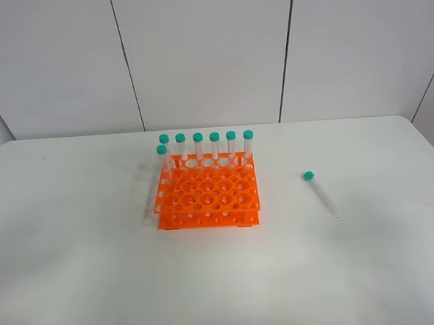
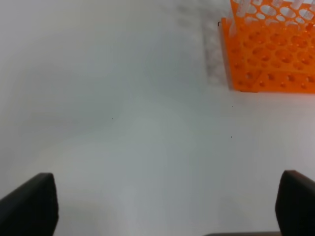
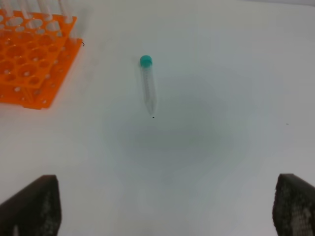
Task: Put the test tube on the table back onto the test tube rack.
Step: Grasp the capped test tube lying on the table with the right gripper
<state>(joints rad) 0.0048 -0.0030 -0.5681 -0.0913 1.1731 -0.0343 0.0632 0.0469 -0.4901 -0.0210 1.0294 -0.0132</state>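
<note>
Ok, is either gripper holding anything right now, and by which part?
Nothing is held. The left gripper and right gripper are open and empty; the test tube lies on the table.

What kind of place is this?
Likely a lab-style robot test bench: an orange test tube rack holding teal-capped tubes, one loose test tube lying on a plain white table, blank panelled walls behind.

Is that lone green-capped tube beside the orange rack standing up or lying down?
Lying down: the test tube rests flat on the table, apart from the test tube rack.
</note>
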